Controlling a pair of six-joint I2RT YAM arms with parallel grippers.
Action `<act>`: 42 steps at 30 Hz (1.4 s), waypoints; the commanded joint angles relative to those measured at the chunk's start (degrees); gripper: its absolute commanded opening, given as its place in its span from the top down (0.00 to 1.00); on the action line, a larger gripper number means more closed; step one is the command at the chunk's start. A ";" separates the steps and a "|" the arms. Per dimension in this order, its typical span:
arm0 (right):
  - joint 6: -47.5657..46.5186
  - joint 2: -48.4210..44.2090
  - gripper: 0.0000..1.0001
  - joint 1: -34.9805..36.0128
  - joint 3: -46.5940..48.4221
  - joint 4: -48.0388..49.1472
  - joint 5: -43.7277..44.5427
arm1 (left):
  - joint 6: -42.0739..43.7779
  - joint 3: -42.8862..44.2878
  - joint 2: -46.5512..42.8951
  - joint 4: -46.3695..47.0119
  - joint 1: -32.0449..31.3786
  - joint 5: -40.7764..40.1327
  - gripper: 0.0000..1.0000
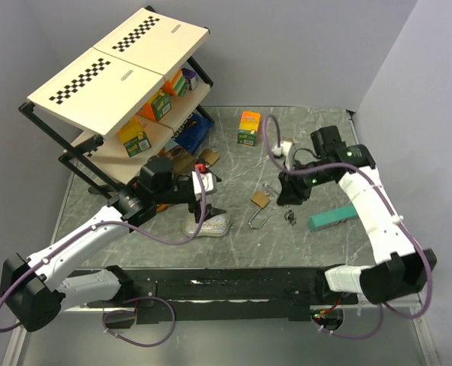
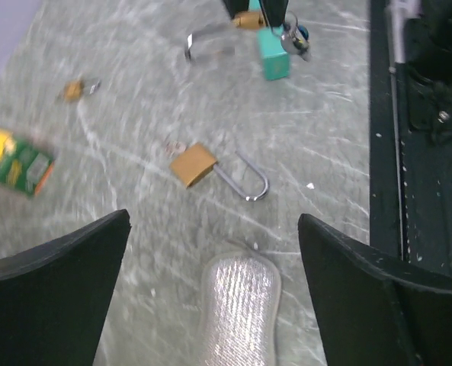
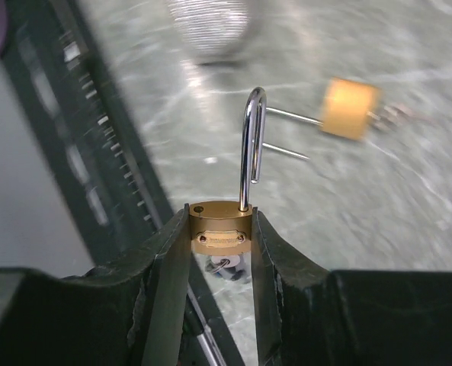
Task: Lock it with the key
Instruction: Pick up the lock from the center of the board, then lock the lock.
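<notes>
My right gripper point(image 3: 220, 223) is shut on a small brass padlock point(image 3: 220, 230), one finger on each side of its body. Its steel shackle point(image 3: 250, 145) stands up, swung open, with one leg out of the body. A key point(image 3: 227, 265) on a ring hangs from the lock's underside. The top view shows that gripper point(image 1: 290, 192) above the middle of the table. A second brass padlock point(image 2: 193, 165) with a long open shackle lies flat on the table. My left gripper point(image 2: 213, 229) hangs wide open over a silver pouch point(image 2: 237, 305), holding nothing.
A teal block point(image 1: 332, 219) lies right of the held lock. An orange and green box point(image 1: 248, 128) stands further back. A shelf rack point(image 1: 119, 84) with boxes fills the back left. Another small lock point(image 2: 73, 90) lies on the table. The black base rail point(image 1: 233, 290) runs along the near edge.
</notes>
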 commanded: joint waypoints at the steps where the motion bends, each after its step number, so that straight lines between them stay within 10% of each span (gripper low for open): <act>1: -5.18 -6.83 1.00 8.07 -0.63 -4.91 -1.76 | 8.80 1.00 0.82 4.26 -2.96 8.05 0.06; 12: 1.06 -13.26 1.00 19.42 -2.48 -1.30 4.31 | 5.64 3.47 5.13 7.85 -10.87 8.07 0.34; 29: 4.14 -14.32 1.00 23.29 -1.86 0.45 5.02 | -0.52 4.88 8.38 13.05 -15.62 2.53 0.45; 35: 5.28 -14.76 1.00 23.47 -2.12 1.42 4.93 | -2.10 6.02 9.09 13.13 -15.97 1.82 0.74; 37: 5.81 -14.84 1.00 23.47 -2.13 1.59 5.02 | -3.32 6.19 9.18 13.22 -15.98 1.47 0.99; 39: 7.90 -14.84 1.00 23.38 -1.69 2.47 6.07 | -4.47 6.46 9.00 13.31 -15.98 0.51 0.99; 42: 11.33 -15.28 0.61 23.29 -0.28 3.35 9.05 | -5.53 6.20 7.86 12.87 -15.98 0.68 0.99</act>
